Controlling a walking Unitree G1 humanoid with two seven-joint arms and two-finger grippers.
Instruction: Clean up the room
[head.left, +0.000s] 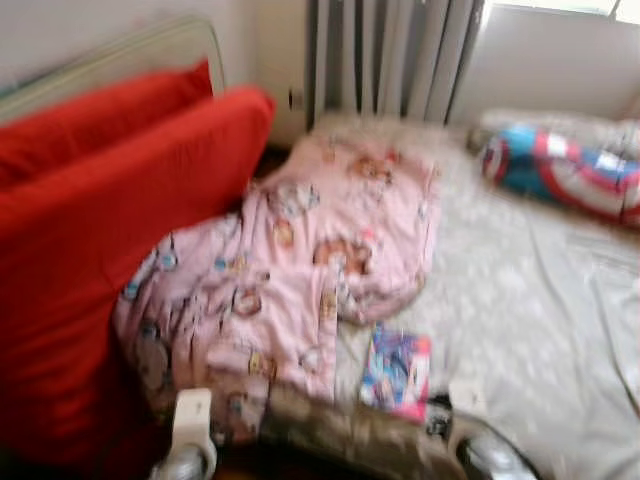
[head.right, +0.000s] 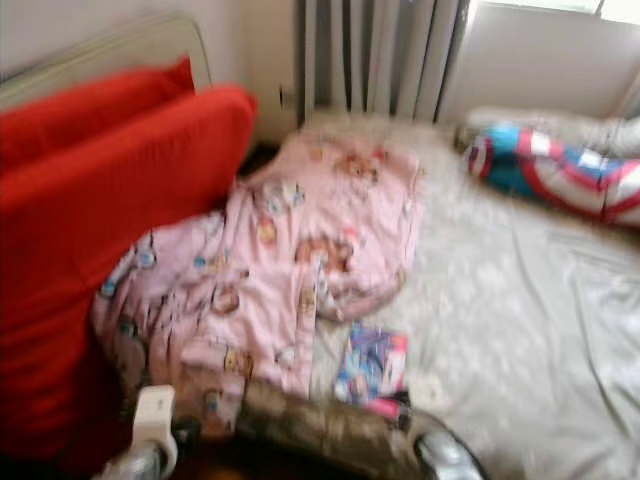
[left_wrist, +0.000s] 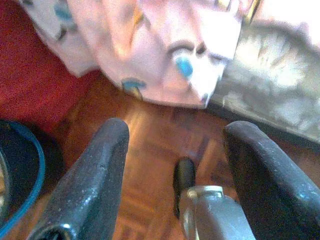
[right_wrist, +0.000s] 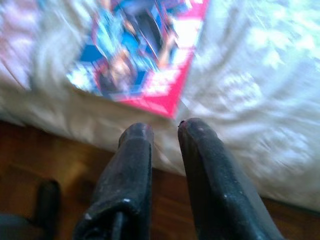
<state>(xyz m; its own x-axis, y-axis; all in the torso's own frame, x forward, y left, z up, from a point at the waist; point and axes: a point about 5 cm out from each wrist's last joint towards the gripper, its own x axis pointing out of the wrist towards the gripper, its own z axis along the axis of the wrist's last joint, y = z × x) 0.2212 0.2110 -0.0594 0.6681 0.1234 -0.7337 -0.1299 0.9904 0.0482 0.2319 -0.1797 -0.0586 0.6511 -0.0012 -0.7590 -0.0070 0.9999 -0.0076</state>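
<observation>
Right wrist view: right gripper (right_wrist: 165, 127) hangs at the bed's near edge, above the wood floor (right_wrist: 45, 155); its jaws stand narrow, nearly closed, holding nothing; just beyond the tips lies the picture book (right_wrist: 137, 50), flat on the sheet
Left wrist view: left gripper (left_wrist: 175, 135) hangs over the floor with jaws wide and empty; the pink blanket's hem droops off the bed just ahead
Near edge of bed: picture book (head.left: 397, 371) beside the blanket's lower corner, touching or nearly so; blur hides which
Middle: pink blanket (head.left: 290, 265) rumpled in a heap against the red cushions (head.left: 110, 230)
Far: bed (head.left: 540, 300) otherwise bare sheet; striped pillow (head.left: 565, 170) near the window wall
Step in hand: approach to the bed, probably for the book; nothing grasped yet
Next move: right jaws must widen, come down to sheet level and close on the book's near edge
</observation>
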